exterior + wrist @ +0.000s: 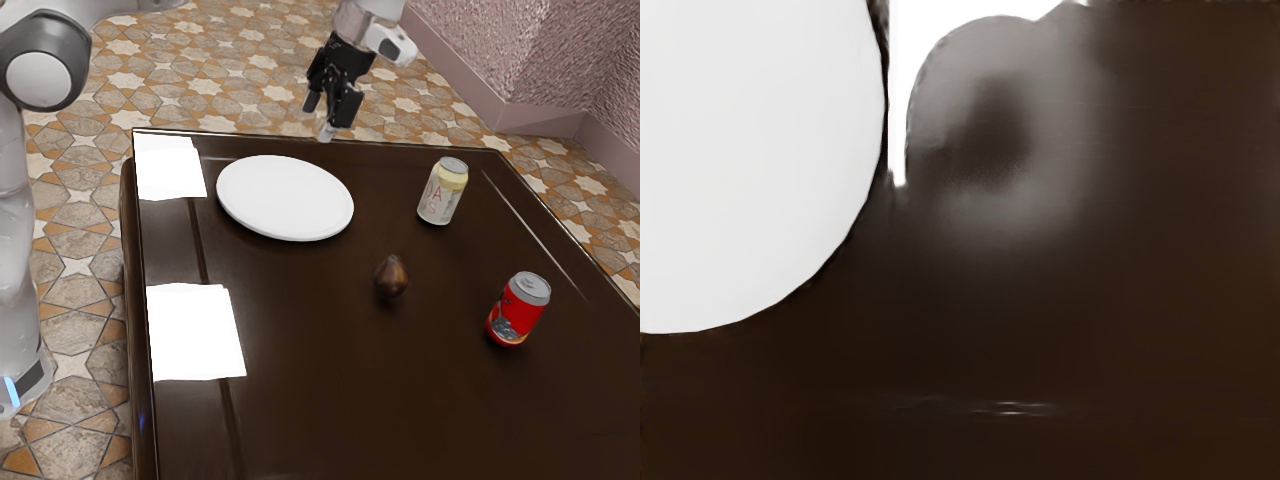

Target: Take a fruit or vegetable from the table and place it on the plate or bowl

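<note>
In the exterior view, your gripper (pixel 320 118) hung above the table's far edge, just beyond the white plate (pixel 285 197). Its fingers stood apart with nothing between them. The task's thing, a dark brown pear-shaped fruit (pixel 391 276), sat upright near the middle of the dark wooden table (pixel 300 420), well apart from the plate, toward the exterior view's right and nearer the camera.

A pale can with a yellowish top (pixel 442 191) stood near the fruit on its far side, and a red soda can (pixel 518 309) stood further toward the exterior view's right. If you had swung the hand wide on the way over, the pale can was the likelier thing to get knocked. The fruit looked small, rounded and tapered, so an off-centre close could have squeezed it out sideways or sent it rolling. Its colour was close to the table's, which made its outline easy to misjudge.

In the wrist view, the plate (pixel 740 160) curved in beside the hand over the glossy table (pixel 1090 380). A soft grey patch (pixel 980 150) lay on the gloss, and I could not tell what it was. You risked mistaking such reflections for objects. The plate looked shallow, so a release from too high could have let the fruit roll off.
</note>
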